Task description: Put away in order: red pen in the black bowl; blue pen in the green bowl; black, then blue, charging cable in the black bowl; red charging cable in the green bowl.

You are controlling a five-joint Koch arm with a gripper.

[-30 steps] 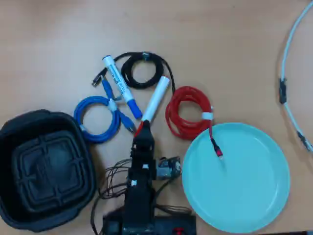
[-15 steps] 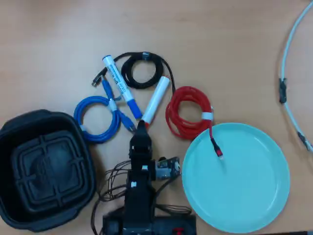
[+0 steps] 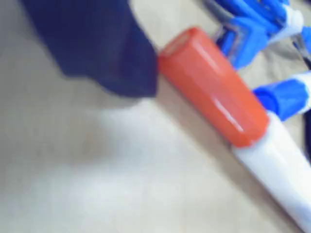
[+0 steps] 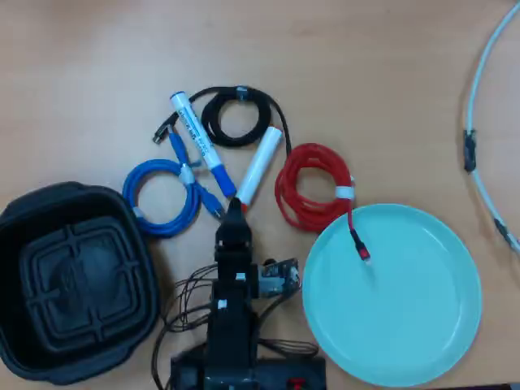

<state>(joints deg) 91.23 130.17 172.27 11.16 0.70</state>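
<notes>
The arm reaches up from the bottom centre of the overhead view, and its gripper [image 4: 235,213] sits right at the red cap end of the red pen [image 4: 257,169], which lies slanted on the table between the blue pen [image 4: 200,142] and the red charging cable [image 4: 311,185], just below the middle of the frame. In the wrist view the red pen's cap [image 3: 214,87] lies just beside one dark jaw in the upper left; the other jaw is out of sight, so I cannot tell how wide the fingers stand. To grip well, I judge the jaws should straddle the cap squarely across the barrel, clear of the blue cable's plug, before lifting toward the black bowl [image 4: 24,244] at lower left. Compared with a second ago, the gripper has hardly moved and still sits at the red cap; nothing else has shifted.
</notes>
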